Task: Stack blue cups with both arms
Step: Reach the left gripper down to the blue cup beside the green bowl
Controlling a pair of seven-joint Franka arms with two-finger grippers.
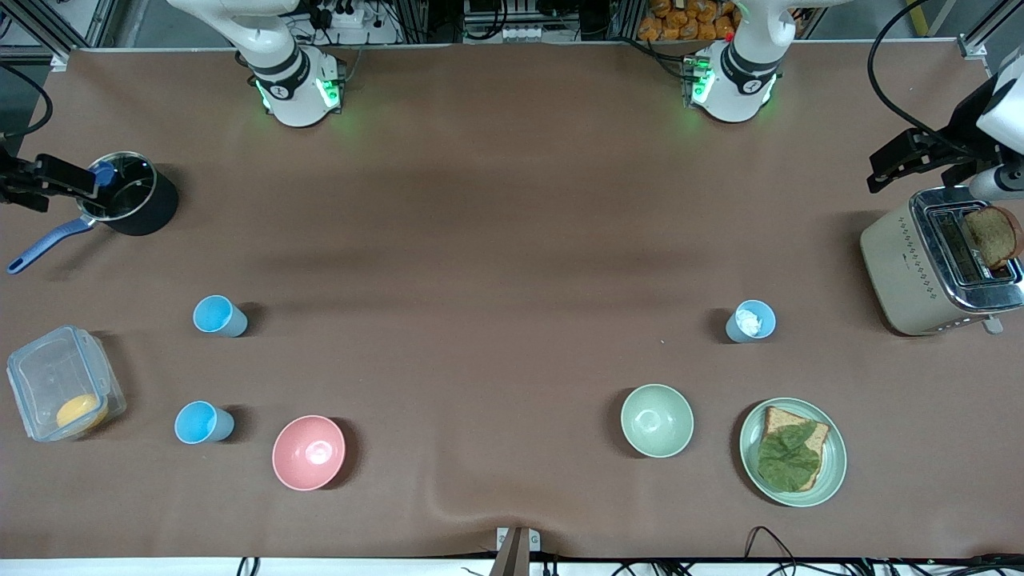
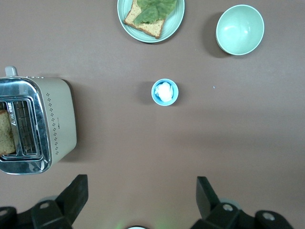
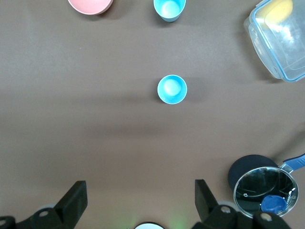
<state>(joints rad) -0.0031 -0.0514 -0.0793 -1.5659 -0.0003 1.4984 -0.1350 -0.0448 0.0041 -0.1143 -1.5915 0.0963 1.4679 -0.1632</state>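
Observation:
Two bright sky-blue cups stand upright toward the right arm's end, one [image 1: 220, 315] farther from the front camera than the other [image 1: 203, 422]. A duller grey-blue cup [image 1: 750, 322] with something white inside stands toward the left arm's end. My left gripper [image 2: 141, 191] is open and empty, high over bare table, with the grey-blue cup [image 2: 165, 92] in its view. My right gripper [image 3: 139, 195] is open and empty, high over bare table, with both sky-blue cups [image 3: 172, 89] [image 3: 169, 8] in its view. The arm bases [image 1: 292, 80] [image 1: 736, 76] and both grippers show in the front view.
A pink bowl [image 1: 309, 452] and a clear box [image 1: 60, 384] stand near the sky-blue cups, with a black pot [image 1: 132, 204] farther back. A pale green bowl [image 1: 657, 420], a plate with toast [image 1: 792, 452] and a toaster [image 1: 936, 268] stand near the grey-blue cup.

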